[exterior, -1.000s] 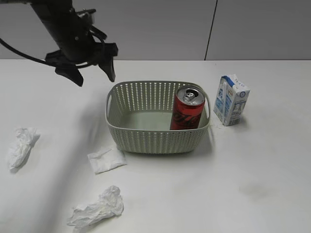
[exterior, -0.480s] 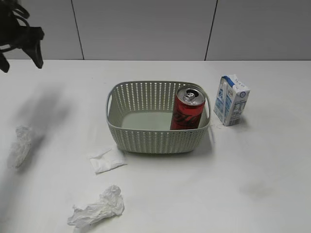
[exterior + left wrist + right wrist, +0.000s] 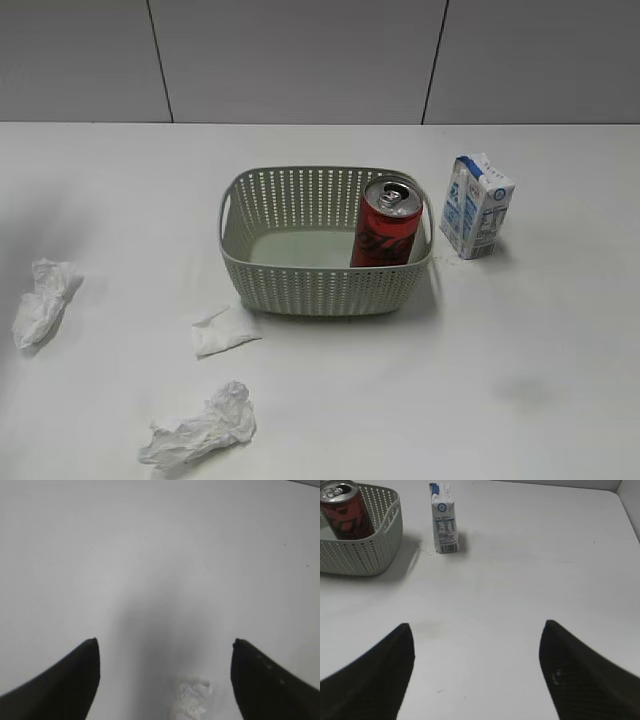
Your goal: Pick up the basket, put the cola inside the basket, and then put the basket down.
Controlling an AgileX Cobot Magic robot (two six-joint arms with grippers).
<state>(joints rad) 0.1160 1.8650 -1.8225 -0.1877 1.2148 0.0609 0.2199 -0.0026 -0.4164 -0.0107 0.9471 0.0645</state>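
The pale sage-green basket (image 3: 300, 285) rests on the white table in the middle of the exterior view. The red cola can (image 3: 385, 235) stands upright inside it, at its right end. Both show in the right wrist view, the basket (image 3: 365, 550) and the cola (image 3: 347, 515), at top left. Neither arm shows in the exterior view. My left gripper (image 3: 165, 642) is open and empty above bare table with a crumpled tissue (image 3: 192, 700) below it. My right gripper (image 3: 477, 627) is open and empty over bare table, well apart from the basket.
A white-and-blue small carton (image 3: 477, 205) stands right of the basket; it also shows in the right wrist view (image 3: 444, 517). Crumpled tissues lie at the left (image 3: 42, 300), front left (image 3: 200, 425), and a flat one (image 3: 222, 332) by the basket.
The left arm has drawn away from above the basket's left side, moving left and out of the exterior view. The basket and cola have not moved.
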